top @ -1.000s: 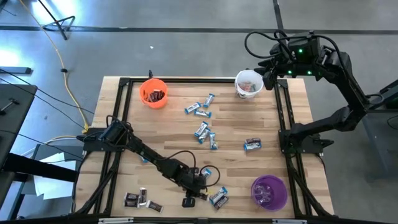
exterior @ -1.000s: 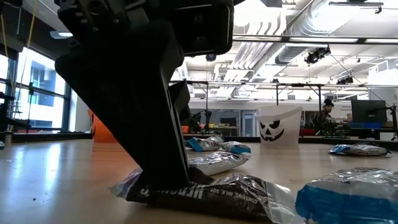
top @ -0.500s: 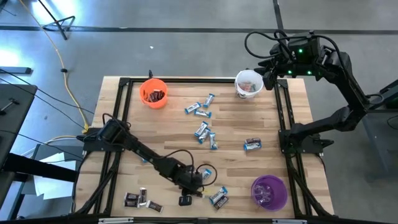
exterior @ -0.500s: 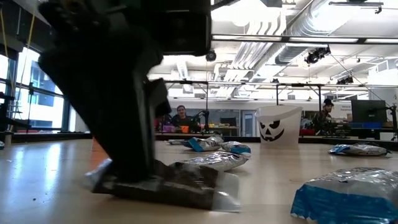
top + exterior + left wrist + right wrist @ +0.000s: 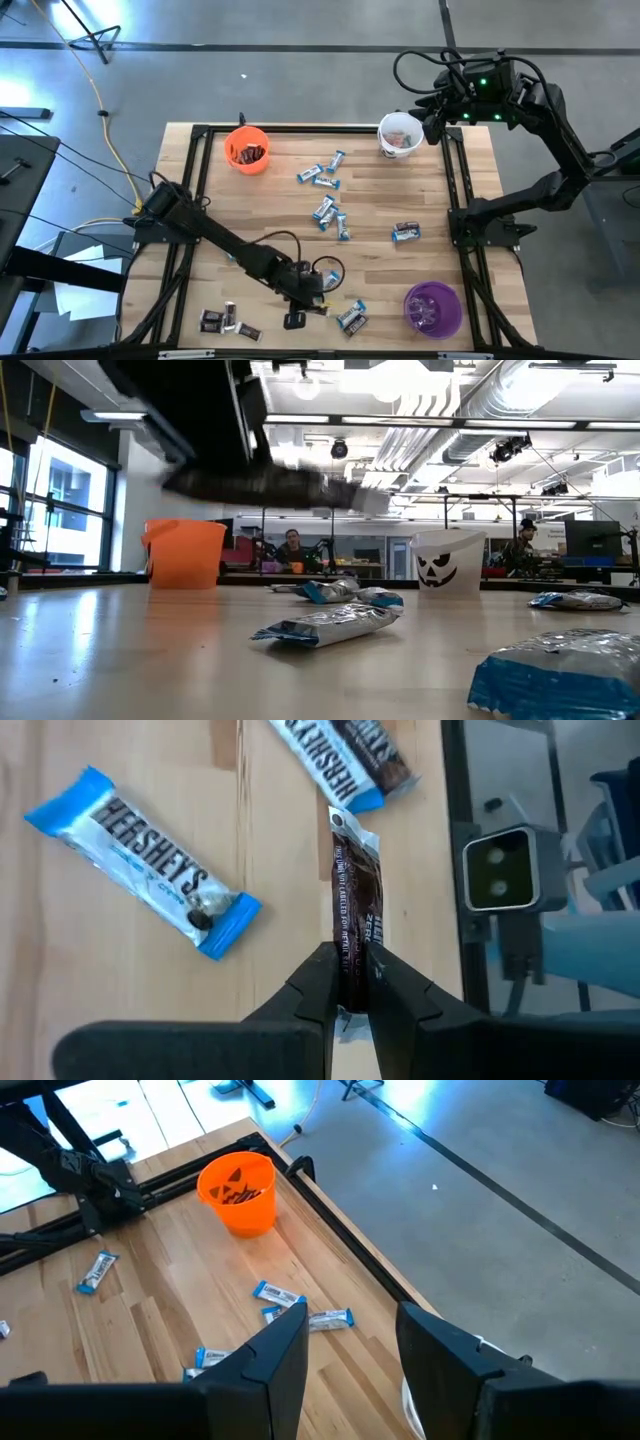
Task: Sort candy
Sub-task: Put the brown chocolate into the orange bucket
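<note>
My left gripper (image 5: 299,308) is near the table's front edge, shut on a dark brown candy (image 5: 356,895) that hangs above the wood; the low view shows it blurred in mid-air (image 5: 262,485). Beneath it lie a blue-and-white candy (image 5: 145,860) and another dark one (image 5: 342,755). More blue-and-white pieces (image 5: 328,214) lie flat across the table's middle. My right gripper (image 5: 350,1352) waits open, high at the far right beside the white cup (image 5: 400,135). My left gripper pinches the dark candy between its two fingers (image 5: 322,988) at the wrapper's near end (image 5: 352,968). The fingers slant down from the table's left, in line with the bar. The candy sticks out ahead of the fingertips, edge-on and clear of the table.
An orange cup (image 5: 247,149) holding dark pieces stands at the far left and a purple cup (image 5: 432,308) at the near right. Dark candies (image 5: 225,322) lie near the front left and a blue-and-white one (image 5: 352,318) beside the gripper. A black frame (image 5: 456,200) rims the table.
My left gripper has risen from the tabletop with the dark candy. The candy lay flat on the wood a second ago and now hangs clear above it, roughly level in the low view.
</note>
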You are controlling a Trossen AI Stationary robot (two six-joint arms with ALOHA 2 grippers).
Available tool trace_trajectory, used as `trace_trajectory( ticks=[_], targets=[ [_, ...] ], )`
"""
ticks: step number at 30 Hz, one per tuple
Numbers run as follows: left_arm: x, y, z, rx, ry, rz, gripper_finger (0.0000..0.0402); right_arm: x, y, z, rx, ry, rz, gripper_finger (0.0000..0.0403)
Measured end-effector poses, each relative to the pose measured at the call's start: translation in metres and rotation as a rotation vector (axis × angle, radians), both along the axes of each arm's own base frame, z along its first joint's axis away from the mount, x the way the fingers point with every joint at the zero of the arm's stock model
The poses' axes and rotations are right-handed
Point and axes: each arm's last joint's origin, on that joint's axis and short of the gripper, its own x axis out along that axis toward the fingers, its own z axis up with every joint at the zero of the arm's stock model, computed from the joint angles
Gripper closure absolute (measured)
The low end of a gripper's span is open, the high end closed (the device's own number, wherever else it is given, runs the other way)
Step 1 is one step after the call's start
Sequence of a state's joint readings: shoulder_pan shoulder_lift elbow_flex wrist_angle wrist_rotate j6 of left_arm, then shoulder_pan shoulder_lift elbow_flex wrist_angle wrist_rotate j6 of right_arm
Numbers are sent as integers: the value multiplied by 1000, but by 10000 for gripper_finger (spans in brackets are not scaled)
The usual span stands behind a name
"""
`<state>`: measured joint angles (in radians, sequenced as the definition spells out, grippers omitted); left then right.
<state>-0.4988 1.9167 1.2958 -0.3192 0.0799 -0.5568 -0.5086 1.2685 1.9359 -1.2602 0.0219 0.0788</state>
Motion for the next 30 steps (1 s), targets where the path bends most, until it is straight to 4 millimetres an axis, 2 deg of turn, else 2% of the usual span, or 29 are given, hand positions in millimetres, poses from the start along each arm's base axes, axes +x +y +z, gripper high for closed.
trace_trajectory(
  ticks=[4, 13, 20, 30],
  targets=[
    [-7, 6, 18, 23, -16, 21, 369, 0, 0, 0, -1, 0, 1, 253],
    [-31, 30, 73, 133, -105, 120, 369, 0, 0, 0, 0, 0, 0, 253],
    [-47, 59, 109, 225, -205, 276, 369, 0, 0, 0, 0, 0, 0, 253],
    [-59, 116, 138, 375, -255, 537, 369, 0, 0, 0, 0, 0, 0, 253]
  ],
)
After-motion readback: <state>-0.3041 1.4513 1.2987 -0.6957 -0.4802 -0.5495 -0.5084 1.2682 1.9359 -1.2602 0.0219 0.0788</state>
